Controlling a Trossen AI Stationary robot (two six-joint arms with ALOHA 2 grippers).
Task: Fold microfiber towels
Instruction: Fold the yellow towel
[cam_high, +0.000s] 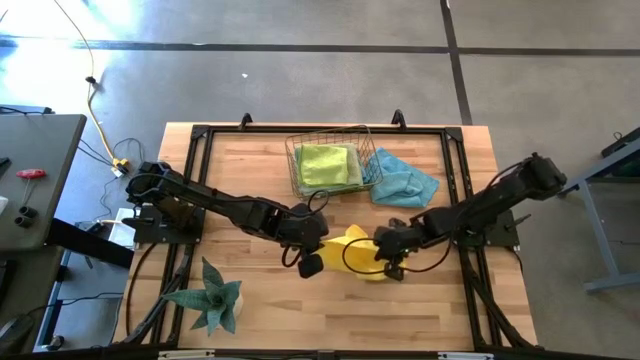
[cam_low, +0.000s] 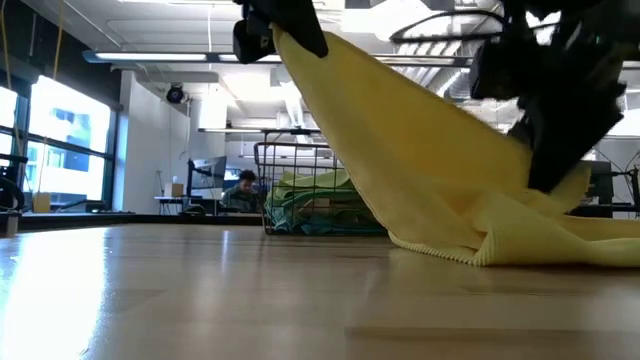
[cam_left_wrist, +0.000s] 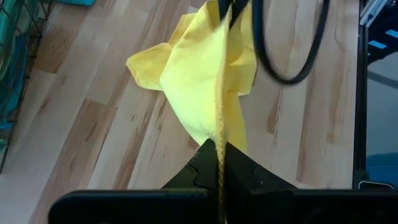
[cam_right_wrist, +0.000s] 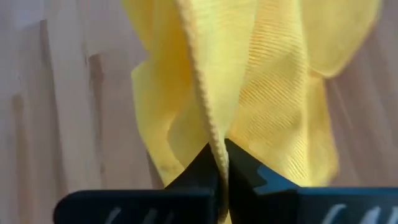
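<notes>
A bright yellow microfiber towel (cam_high: 352, 248) is held between my two grippers at the table's middle. My left gripper (cam_high: 318, 250) is shut on it high up (cam_low: 272, 30). My right gripper (cam_high: 382, 258) is shut on it lower down (cam_low: 545, 175). The towel slopes from the left hold down to the table, where its bunched lower part (cam_low: 520, 235) lies. A lime green towel (cam_high: 325, 165) lies in the wire basket (cam_high: 296, 170) at the back. A light blue towel (cam_high: 405, 178) lies crumpled on the table to the basket's right. My left gripper pinches the yellow towel's hemmed edge (cam_left_wrist: 219, 134) between its two fingers, slanting down from the table's left. That end is lifted well above the table, and the cloth runs fairly taut from it down toward the right. My right gripper pinches a hemmed edge (cam_right_wrist: 211, 140) of the yellow towel between its two fingers, slanting down from the table's right. It holds closer to the table than the left one. The cloth beyond it hangs in loose folds onto the wood.
A spiky green plant (cam_high: 212, 297) stands at the near left corner. Black frame rails (cam_high: 200, 135) run around the tabletop. Bare wood (cam_high: 260, 310) lies in front of the grippers. A person sits at a desk (cam_low: 240, 188) in the room beyond.
</notes>
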